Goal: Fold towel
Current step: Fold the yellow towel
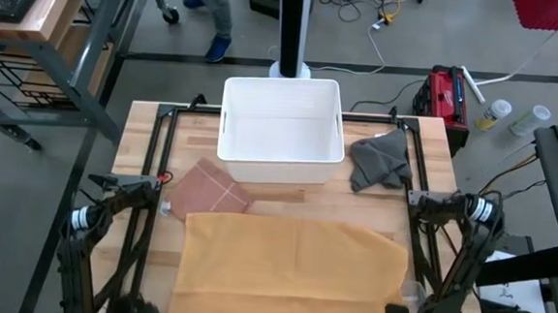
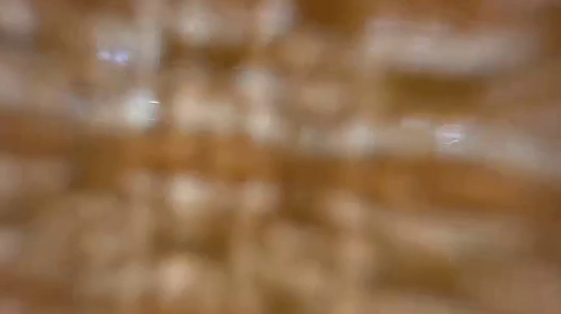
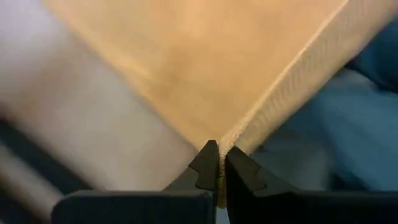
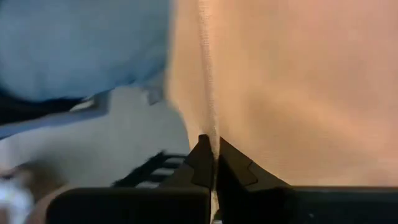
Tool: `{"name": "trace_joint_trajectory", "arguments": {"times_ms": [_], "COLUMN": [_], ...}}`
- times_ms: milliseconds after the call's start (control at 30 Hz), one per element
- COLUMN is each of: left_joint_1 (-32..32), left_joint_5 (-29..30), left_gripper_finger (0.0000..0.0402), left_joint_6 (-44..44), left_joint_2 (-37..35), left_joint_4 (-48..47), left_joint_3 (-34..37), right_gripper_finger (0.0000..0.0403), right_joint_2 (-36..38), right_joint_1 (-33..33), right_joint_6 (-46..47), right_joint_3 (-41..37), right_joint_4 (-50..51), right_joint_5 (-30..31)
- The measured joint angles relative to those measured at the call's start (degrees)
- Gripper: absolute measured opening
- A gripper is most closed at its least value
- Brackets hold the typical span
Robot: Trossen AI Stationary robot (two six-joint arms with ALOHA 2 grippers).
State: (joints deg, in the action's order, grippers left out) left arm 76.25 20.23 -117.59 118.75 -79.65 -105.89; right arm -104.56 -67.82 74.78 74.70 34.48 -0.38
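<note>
You have the yellow towel (image 1: 287, 269) spread across the near half of the wooden counter (image 1: 140, 133), its far edge running just in front of the white bin (image 1: 282, 120) and its near part running out of the overhead picture's bottom edge. Your left hand (image 3: 217, 163) is pinched tight on a corner of that towel: in its wrist view the two dark fingertips (image 3: 204, 163) meet with the hem caught between them, and the cloth fans out taut from the pinch. Your right hand (image 4: 212, 152) is clamped the same way on another edge of the towel, the stitched hem running straight out from between its closed tips. In the overhead view both arms sit at the counter's near corners, left arm at the left edge and right arm at the right, with the hands themselves out of that picture. A reddish-pink cloth (image 1: 211, 186) lies flat to the left of the bin's near corner, its near side touching or just overlapped by the towel's far edge; you cannot tell which. A crumpled grey cloth (image 1: 380, 161) sits just beside the bin's right wall, apart from the towel. The low view shows you only a blurred yellow weave filling the whole picture. Beyond the counter, a person's legs stand on the floor.
</note>
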Motion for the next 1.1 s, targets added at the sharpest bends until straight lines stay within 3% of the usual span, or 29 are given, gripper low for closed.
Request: {"name": "trace_joint_trajectory", "arguments": {"times_ms": [100, 200, 333, 500, 667, 867, 1100], "left_joint_1": [-0.45, -1.26, -3.63, -8.26, -13.13, -16.92, -21.73], "left_joint_5": [0.32, 3.56, 10.80, 5.68, -3.80, -2.00, 1.62], "left_gripper_finger": [0.0004, 0.0006, 0.0002, 0.0003, 0.0002, 0.0005, 0.0006], "left_joint_6": [-3.17, 3.42, 5.59, 6.10, 4.73, 5.44, 12.10], "left_joint_2": [-1.52, -5.36, -9.44, -14.08, -18.37, -22.60, -25.34], "left_joint_4": [-11.34, -8.86, -10.45, -10.13, -9.30, -5.68, 2.43], "left_joint_3": [-2.08, 0.31, 4.37, 13.73, 25.24, 36.04, 44.93], "right_gripper_finger": [0.0000, 0.0000, 0.0000, 0.0000, 0.0000, 0.0000, 0.0000], "right_joint_2": [3.52, 7.45, 11.92, 14.90, 15.24, 12.81, 11.82], "right_joint_1": [1.58, 3.37, 5.70, 8.95, 12.78, 18.95, 26.57], "right_joint_6": [0.02, 2.53, 8.42, 10.42, 7.52, 3.44, -1.79], "right_joint_3": [0.05, 0.05, 0.03, 0.02, 0.02, -0.55, -4.18], "right_joint_4": [8.18, 20.10, 37.30, 50.93, 55.26, 55.41, 55.19], "right_joint_5": [3.41, 6.03, 8.97, 11.52, 14.49, 17.09, 19.98]}}
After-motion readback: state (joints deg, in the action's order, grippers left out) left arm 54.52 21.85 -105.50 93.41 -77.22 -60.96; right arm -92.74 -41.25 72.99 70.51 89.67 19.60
